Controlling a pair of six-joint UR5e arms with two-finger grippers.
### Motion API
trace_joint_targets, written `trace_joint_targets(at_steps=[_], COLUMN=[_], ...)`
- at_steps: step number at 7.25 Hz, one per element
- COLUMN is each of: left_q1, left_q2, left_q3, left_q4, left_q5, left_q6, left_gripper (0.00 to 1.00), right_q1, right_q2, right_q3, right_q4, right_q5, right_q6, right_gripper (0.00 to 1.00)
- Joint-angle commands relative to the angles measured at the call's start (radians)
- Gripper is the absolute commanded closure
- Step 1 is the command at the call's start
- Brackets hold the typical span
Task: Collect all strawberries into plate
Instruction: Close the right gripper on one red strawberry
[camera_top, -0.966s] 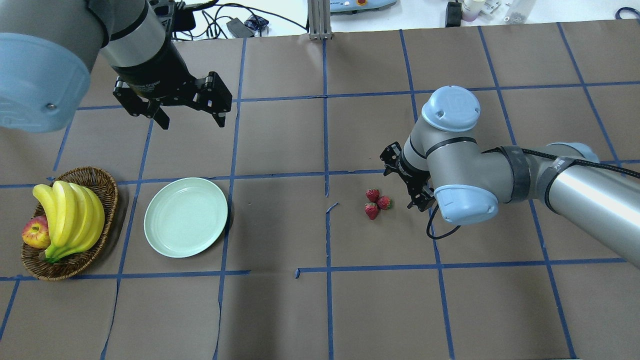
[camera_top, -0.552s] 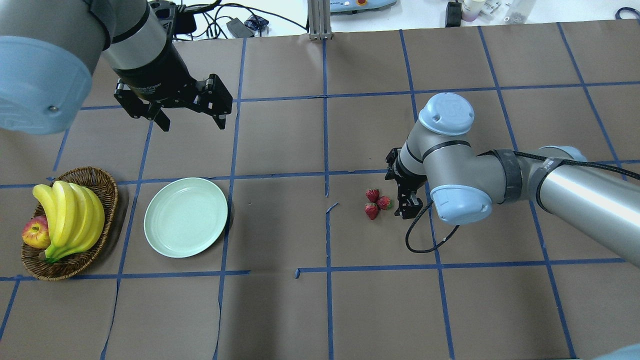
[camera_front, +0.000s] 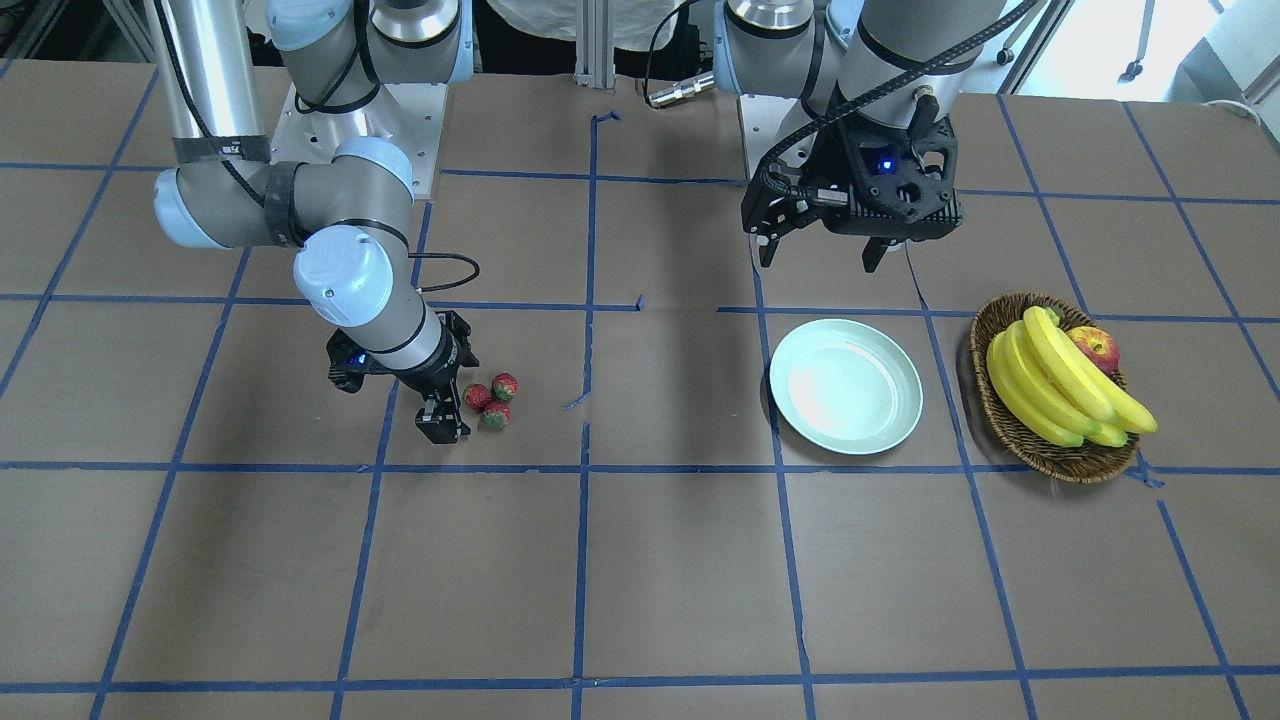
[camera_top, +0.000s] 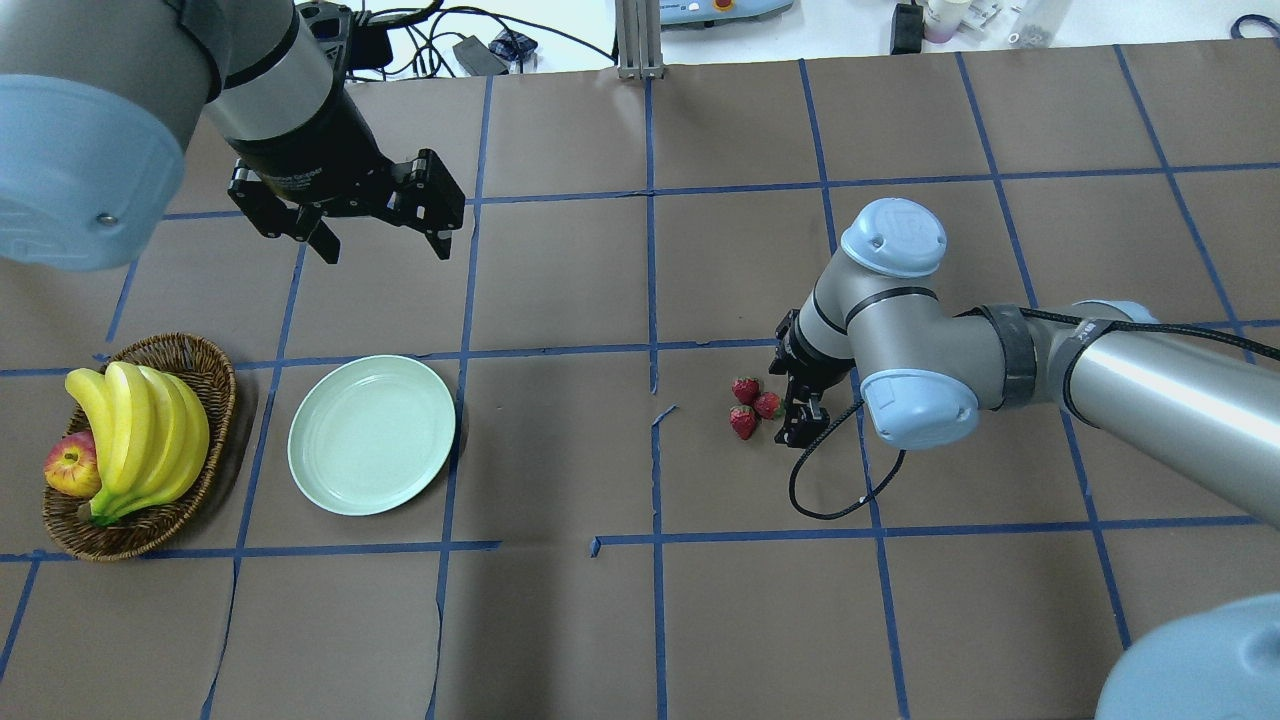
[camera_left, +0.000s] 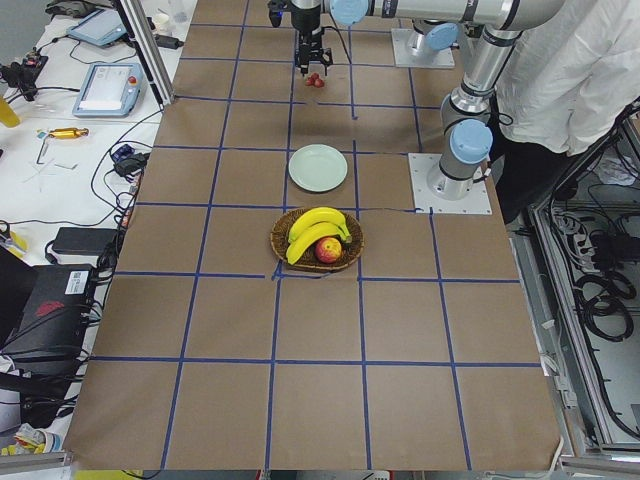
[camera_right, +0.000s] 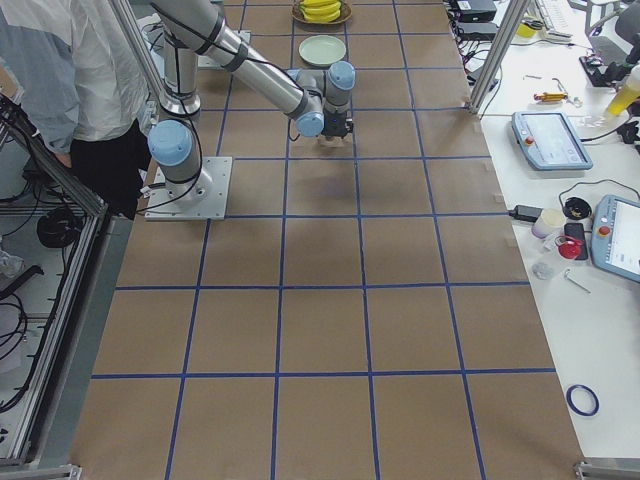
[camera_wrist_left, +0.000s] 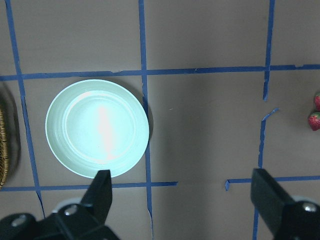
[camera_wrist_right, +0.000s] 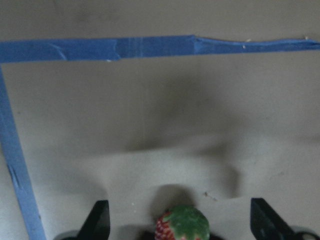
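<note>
Three strawberries (camera_top: 744, 389) (camera_top: 767, 405) (camera_top: 743, 422) lie in a tight cluster on the brown table, right of centre; the front view shows them too (camera_front: 495, 400). My right gripper (camera_top: 788, 402) is open and low, right beside the cluster on its right. In the right wrist view one strawberry (camera_wrist_right: 182, 226) sits between its spread fingers (camera_wrist_right: 100, 220) at the bottom edge. The pale mint plate (camera_top: 372, 435) lies empty at left, also in the left wrist view (camera_wrist_left: 97, 127). My left gripper (camera_top: 385, 245) hangs open and empty, high beyond the plate.
A brown wicker basket (camera_top: 215, 375) with bananas (camera_top: 140, 430) and an apple (camera_top: 70, 465) stands left of the plate. Blue tape lines grid the table. Cables and devices lie past the far edge (camera_top: 470, 50).
My right arm has swung in towards the strawberries and its gripper has turned and come down beside them. The left arm has barely shifted.
</note>
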Motion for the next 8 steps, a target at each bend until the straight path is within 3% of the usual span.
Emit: trace_joint_targets(at_steps=[1, 2, 4, 5, 6, 7, 8], left_q1=[0.0, -0.001, 0.0, 0.0, 0.0, -0.001, -0.001], left_q2=[0.0, -0.001, -0.001, -0.001, -0.001, -0.001, -0.001], left_q3=[0.0, 0.0, 0.0, 0.0, 0.0, -0.008, -0.016], left_q4=[0.0, 0.0, 0.0, 0.0, 0.0, 0.002, 0.015], left_q5=[0.0, 0.0, 0.0, 0.0, 0.0, 0.0, 0.0], left_q6=[0.0, 0.0, 0.0, 0.0, 0.0, 0.0, 0.0], left_gripper=[0.0, 0.0, 0.0, 0.0, 0.0, 0.0, 0.0], right_q1=[-0.001, 0.001, 0.01, 0.01, 0.009, 0.01, 0.009], right_q2=[0.004, -0.004, -0.006, -0.006, -0.006, -0.007, -0.01], right_q3=[0.004, 0.002, 0.001, 0.002, 0.002, -0.001, -0.009], right_q4=[0.0, 0.0, 0.0, 0.0, 0.0, 0.003, 0.001], right_q5=[0.003, 0.01, 0.021, 0.021, 0.021, 0.018, 0.004], right_q6=[0.005, 0.005, 0.007, 0.007, 0.008, 0.008, 0.011], right_gripper=[0.08, 0.15, 0.18, 0.3, 0.7, 1.0, 1.0])
